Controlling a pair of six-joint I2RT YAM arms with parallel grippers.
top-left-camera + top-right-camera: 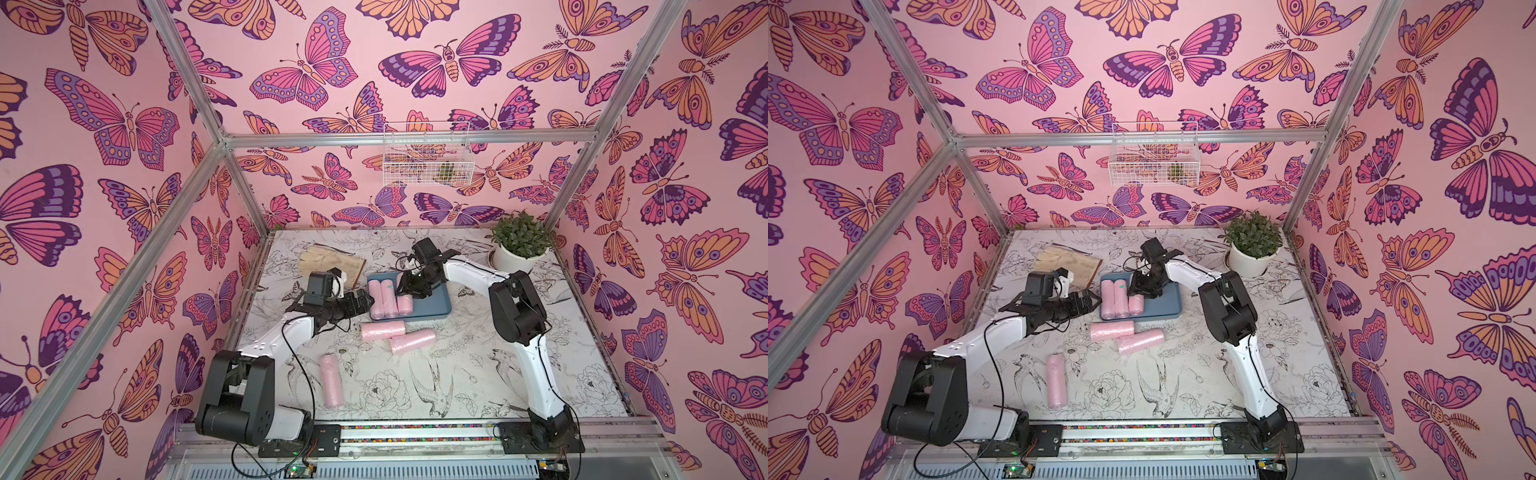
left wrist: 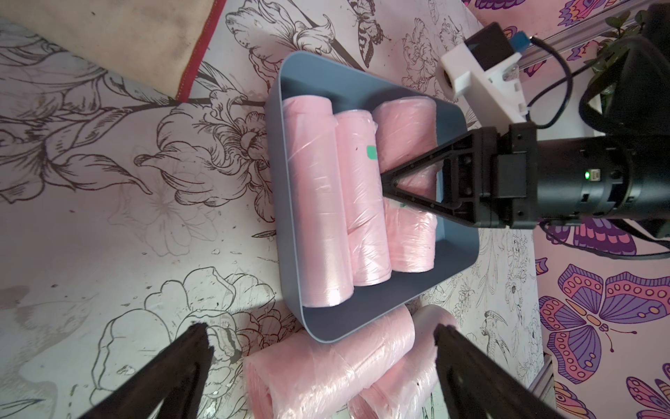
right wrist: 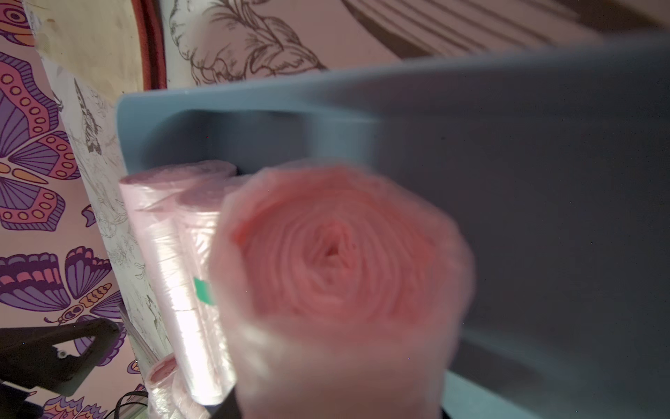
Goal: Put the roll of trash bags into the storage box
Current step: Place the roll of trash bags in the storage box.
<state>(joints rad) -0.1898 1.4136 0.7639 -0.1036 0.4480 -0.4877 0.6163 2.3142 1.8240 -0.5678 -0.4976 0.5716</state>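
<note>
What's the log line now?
right gripper: shut on third roll in storage box | left gripper: open, empty | three rolls outside

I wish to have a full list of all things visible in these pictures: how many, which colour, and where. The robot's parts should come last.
storage box: one, slate-blue, on the table toward the back
rolls in the box: three, pink, side by side in its left part
rolls before the box: two, pink, on the table just in front
single roll: one, pink, on the table, front left
cloth: one, beige with red edge, back left
potted plant: one, green in white pot, back right corner
wire basket: one, white, on the back wall
left gripper: one, black, open, beside the box
right gripper: one, black, at the rightmost roll in the box; grip unclear
</note>
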